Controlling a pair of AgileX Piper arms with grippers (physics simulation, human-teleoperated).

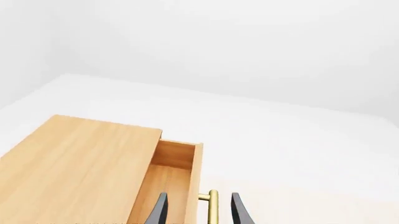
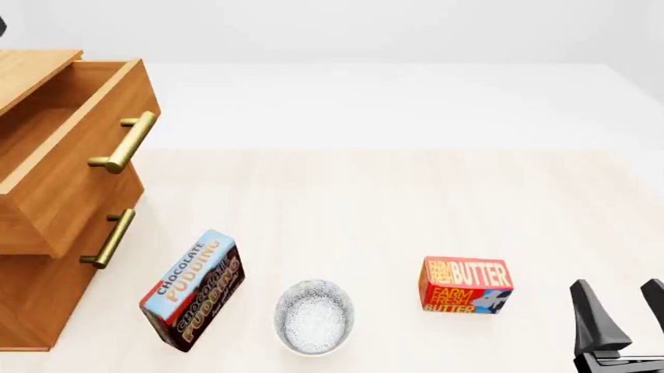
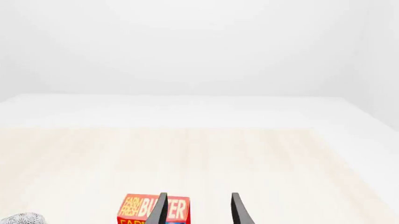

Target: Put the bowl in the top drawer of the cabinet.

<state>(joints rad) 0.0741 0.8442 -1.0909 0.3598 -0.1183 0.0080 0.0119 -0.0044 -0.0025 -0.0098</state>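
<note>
The bowl (image 2: pixel 313 317), white with a fine blue-grey pattern, stands upright at the table's front between two boxes; its rim also peeks into the right wrist view (image 3: pixel 22 218). The cabinet (image 2: pixel 42 287) stands at the left. Its top drawer (image 2: pixel 73 148) is pulled out, its inside bare, its brass handle (image 2: pixel 124 142) facing right. My left gripper (image 1: pixel 198 212) is open above the drawer (image 1: pixel 168 179), with the handle (image 1: pixel 212 205) showing between its fingers. Only a dark sliver at the front view's top left corner may be that arm. My right gripper (image 2: pixel 626 307) is open at the front right, holding nothing.
A chocolate pudding box (image 2: pixel 192 289) stands left of the bowl, close to the cabinet's lower drawer handle (image 2: pixel 109 238). A red butter box (image 2: pixel 466 285) lies right of the bowl, between it and my right gripper, and shows in the right wrist view (image 3: pixel 146 210).
</note>
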